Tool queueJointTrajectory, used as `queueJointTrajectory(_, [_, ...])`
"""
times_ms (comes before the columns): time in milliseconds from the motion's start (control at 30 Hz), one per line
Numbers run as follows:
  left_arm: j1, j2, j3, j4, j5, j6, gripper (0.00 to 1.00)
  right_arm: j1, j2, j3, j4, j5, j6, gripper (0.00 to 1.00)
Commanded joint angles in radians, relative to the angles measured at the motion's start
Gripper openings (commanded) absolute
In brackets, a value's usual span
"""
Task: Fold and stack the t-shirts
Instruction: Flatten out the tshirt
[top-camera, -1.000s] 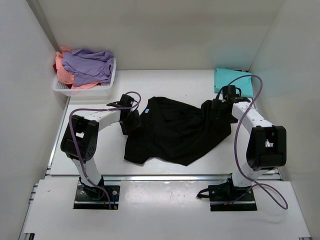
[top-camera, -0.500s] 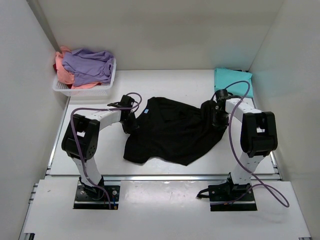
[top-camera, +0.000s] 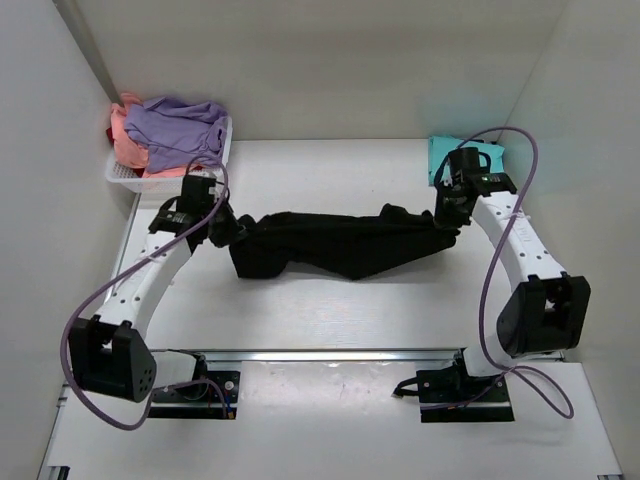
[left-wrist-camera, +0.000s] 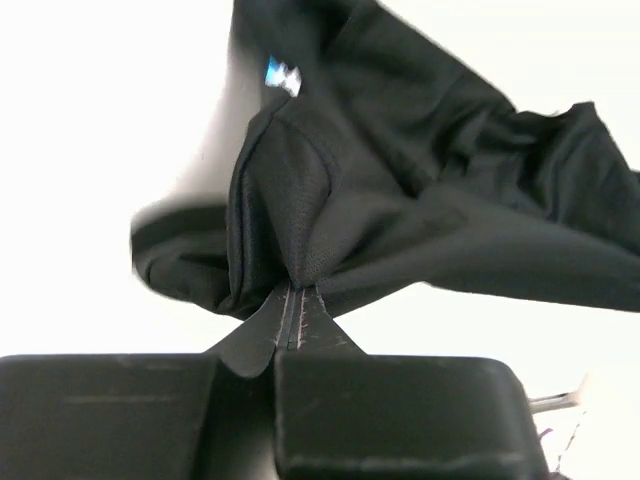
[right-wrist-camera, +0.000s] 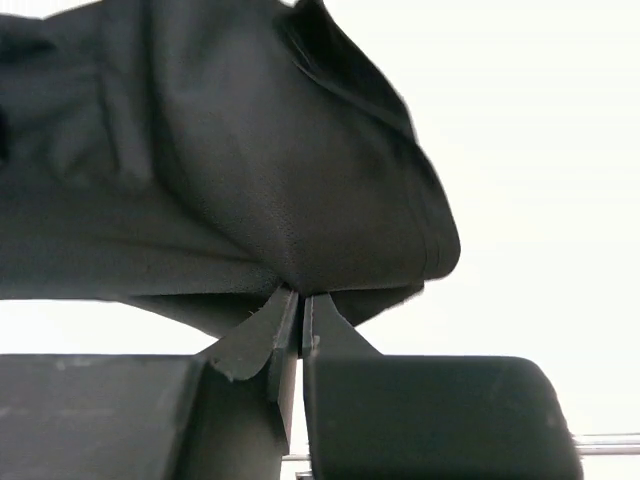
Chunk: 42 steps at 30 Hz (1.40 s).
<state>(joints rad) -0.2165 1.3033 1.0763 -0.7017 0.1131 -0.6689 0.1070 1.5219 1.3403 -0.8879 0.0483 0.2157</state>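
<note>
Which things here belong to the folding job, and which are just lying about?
Part of the job:
- black t-shirt, pinched at either end by the left fingers and right fingers
- teal t-shirt, far right corner
- lavender t-shirt, salmon-pink t-shirt and red t-shirt, heaped in the basket

Lying about:
- white mesh basket itself

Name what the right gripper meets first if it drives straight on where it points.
The soft black cloth t-shirt that the right gripper pinches, fingers shut; beyond it probably the white table, depth unclear.
</note>
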Motion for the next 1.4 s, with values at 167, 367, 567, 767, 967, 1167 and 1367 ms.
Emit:
queueJointTrajectory(167, [0.031,0.209,0.193,0.057,0.013,-0.041,0.0,-0.064,0.255,0.433,-0.065,-0.041,0.014,0.0])
queueJointTrajectory(367, [0.028,0.447,0.601,-0.059,0.001,0.014,0.0,-0.096,0.449,0.8,-0.152,-0.024,0.021,0.01])
queueJointTrajectory(567, [0.034,0.271,0.455,-0.029,0.051,0.005,0.0,-0.136,0.221,0.573,-0.118,-0.065,0.017,0.0])
queueJointTrajectory(767, [0.054,-0.028,0.284,-0.062,0.025,-0.041,0.0,-0.038,-0.087,0.422,-0.126,0.065,-0.001,0.0])
queueJointTrajectory(967, [0.066,0.005,0.29,-0.055,0.033,-0.052,0.0,-0.064,-0.129,0.29,-0.083,-0.002,0.007,0.0])
queueJointTrajectory(1167, [0.049,0.238,0.266,0.109,0.022,-0.09,0.17,-0.082,0.139,0.419,0.032,-0.069,-0.009,0.0])
queueJointTrajectory(1367, [0.106,0.419,0.338,0.179,0.119,-0.068,0.49,-0.177,0.442,0.754,-0.026,-0.056,-0.019,0.5])
